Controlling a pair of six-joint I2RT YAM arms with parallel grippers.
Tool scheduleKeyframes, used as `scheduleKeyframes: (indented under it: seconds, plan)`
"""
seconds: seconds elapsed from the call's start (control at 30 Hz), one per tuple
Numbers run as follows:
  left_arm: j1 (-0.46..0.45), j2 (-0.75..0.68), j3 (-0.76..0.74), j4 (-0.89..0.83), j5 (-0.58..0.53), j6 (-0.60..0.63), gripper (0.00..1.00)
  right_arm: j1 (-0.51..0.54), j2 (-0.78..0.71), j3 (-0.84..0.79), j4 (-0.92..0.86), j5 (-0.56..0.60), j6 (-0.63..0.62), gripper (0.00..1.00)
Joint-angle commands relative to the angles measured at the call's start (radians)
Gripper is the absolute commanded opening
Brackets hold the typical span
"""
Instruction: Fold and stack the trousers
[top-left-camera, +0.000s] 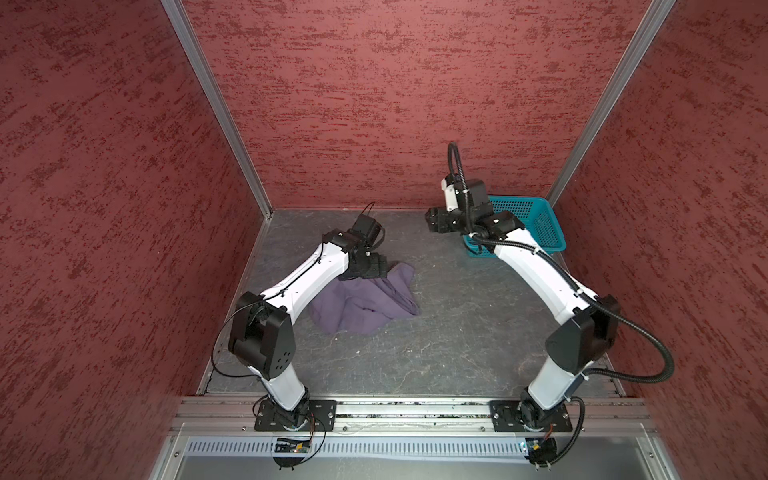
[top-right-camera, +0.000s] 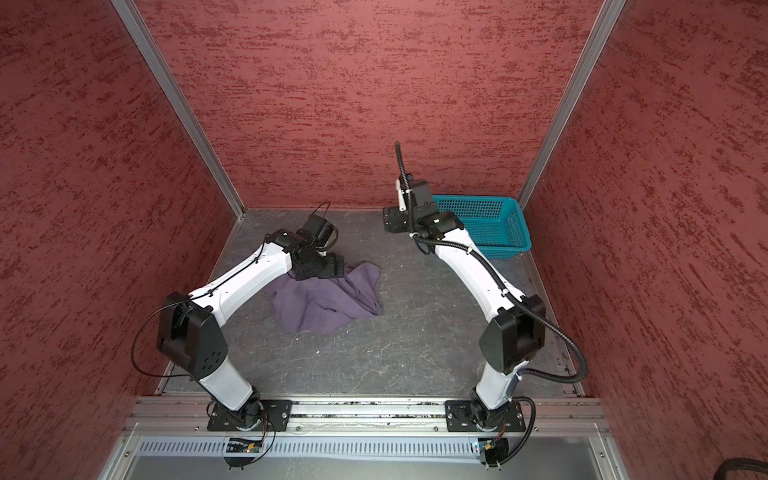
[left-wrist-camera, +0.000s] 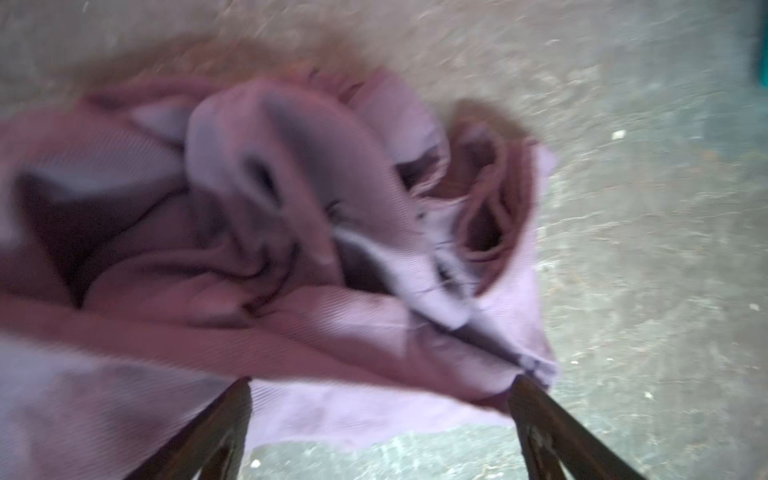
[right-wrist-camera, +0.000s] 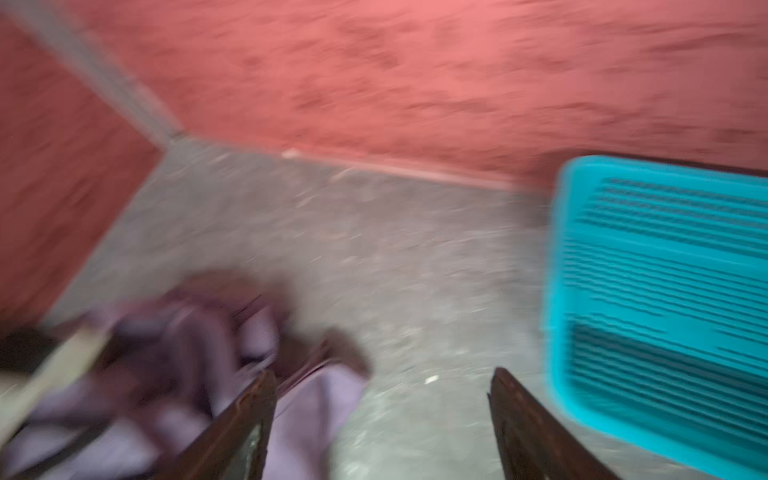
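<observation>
3 red textured walls (top-left-camera: 374, 104) close in a grey, marbled table (top-left-camera: 436, 332) on the left, right and far sides. 2 white-and-black arms rise from the near edge, the left arm (top-left-camera: 307, 274) leaning toward the far middle and the right arm (top-left-camera: 536, 266) reaching to the far middle.

The trousers (top-left-camera: 365, 303) (top-right-camera: 324, 303) lie in a crumpled purple heap on the table, left of centre, partly under the left arm and unfolded. The left wrist view shows their bunched folds (left-wrist-camera: 291, 249), somewhat blurred.

A teal basket (top-left-camera: 555, 228) (top-right-camera: 478, 198) with holes in its sides sits in the far right corner, well apart from the trousers, and the right arm crosses in front of its near left part.

The left gripper (top-left-camera: 380, 266) (top-right-camera: 338, 266) hangs just over the far edge of the heap; its jaws stand wide apart (left-wrist-camera: 382, 382), straddling a cloth edge without pinching it. The right gripper (top-left-camera: 432, 218) (top-right-camera: 388, 218) is raised near the far wall, just left of the basket (right-wrist-camera: 665, 270), with its jaws spread (right-wrist-camera: 382, 374) and nothing between them but bare table; that view is heavily blurred, with the trousers (right-wrist-camera: 166, 374) at one edge.
</observation>
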Motion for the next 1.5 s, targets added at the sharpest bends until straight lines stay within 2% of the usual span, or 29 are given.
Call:
scheduleKeyframes:
  seconds: [0.0,0.1,0.17,0.2,0.3,0.33,0.4,0.47,0.5,0.53,0.57,0.63,0.73,0.87,0.97,1.03,1.13,1.2,1.23,1.3,1.37,1.43,1.47]
  plan:
    - [0.021,-0.031,-0.027,0.009,-0.016,-0.035,0.97,0.047,0.022,-0.199,0.097,-0.145,0.103,0.80]
    - [0.053,-0.028,-0.089,0.052,0.038,-0.064,0.96,0.101,0.033,-0.304,0.195,-0.202,0.186,0.80]
    - [0.072,-0.029,-0.137,0.089,0.077,-0.082,0.91,0.133,0.067,-0.324,0.219,-0.220,0.218,0.80]
    - [0.079,-0.029,-0.157,0.103,0.093,-0.091,0.85,0.147,0.092,-0.327,0.231,-0.224,0.233,0.80]
    - [0.087,-0.036,-0.188,0.117,0.105,-0.109,0.48,0.167,0.163,-0.334,0.291,-0.257,0.270,0.79]
    - [0.091,-0.041,-0.189,0.115,0.108,-0.112,0.39,0.168,0.190,-0.332,0.307,-0.262,0.285,0.79]
    - [0.099,-0.055,-0.184,0.110,0.114,-0.114,0.28,0.168,0.242,-0.318,0.323,-0.259,0.305,0.75]
    - [0.116,-0.073,-0.172,0.103,0.127,-0.113,0.26,0.165,0.291,-0.285,0.322,-0.265,0.327,0.63]
    - [0.129,-0.084,-0.162,0.100,0.134,-0.114,0.25,0.163,0.311,-0.267,0.330,-0.277,0.348,0.48]
    - [0.143,-0.094,-0.143,0.098,0.144,-0.113,0.24,0.159,0.324,-0.251,0.349,-0.302,0.367,0.27]
    - [0.158,-0.101,-0.125,0.101,0.163,-0.107,0.11,0.155,0.331,-0.233,0.363,-0.321,0.379,0.15]
    - [0.205,-0.098,-0.050,0.095,0.243,-0.084,0.01,0.139,0.339,-0.167,0.342,-0.329,0.364,0.00]
    - [0.255,-0.068,0.128,0.052,0.306,-0.058,0.00,0.094,0.338,0.001,0.200,-0.282,0.269,0.00]
    - [0.266,-0.024,0.455,-0.036,0.283,-0.009,0.00,-0.021,0.251,0.191,0.078,-0.187,0.182,0.00]
    - [0.267,-0.033,0.613,-0.041,0.279,-0.005,0.00,-0.100,0.120,0.179,0.105,-0.126,0.181,0.00]
    - [0.266,-0.070,0.642,-0.012,0.283,-0.013,0.00,-0.121,0.031,0.131,0.121,-0.058,0.162,0.00]
    - [0.252,-0.191,0.520,0.117,0.333,-0.016,0.03,-0.124,-0.099,-0.001,0.139,0.040,0.143,0.00]
    - [0.213,-0.293,0.348,0.219,0.330,-0.020,0.08,-0.125,-0.179,-0.137,0.155,0.044,0.161,0.04]
    - [0.199,-0.330,0.273,0.252,0.327,-0.027,0.09,-0.124,-0.210,-0.200,0.162,0.038,0.173,0.11]
    - [0.193,-0.395,0.112,0.281,0.334,-0.063,0.11,-0.125,-0.278,-0.347,0.167,0.021,0.200,0.40]
    - [0.212,-0.426,-0.027,0.285,0.362,-0.095,0.12,-0.126,-0.315,-0.452,0.158,0.023,0.216,0.59]
    - [0.239,-0.425,-0.123,0.254,0.385,-0.109,0.13,-0.126,-0.330,-0.498,0.132,0.040,0.223,0.66]
    - [0.256,-0.417,-0.163,0.239,0.396,-0.110,0.20,-0.126,-0.331,-0.501,0.118,0.050,0.217,0.68]
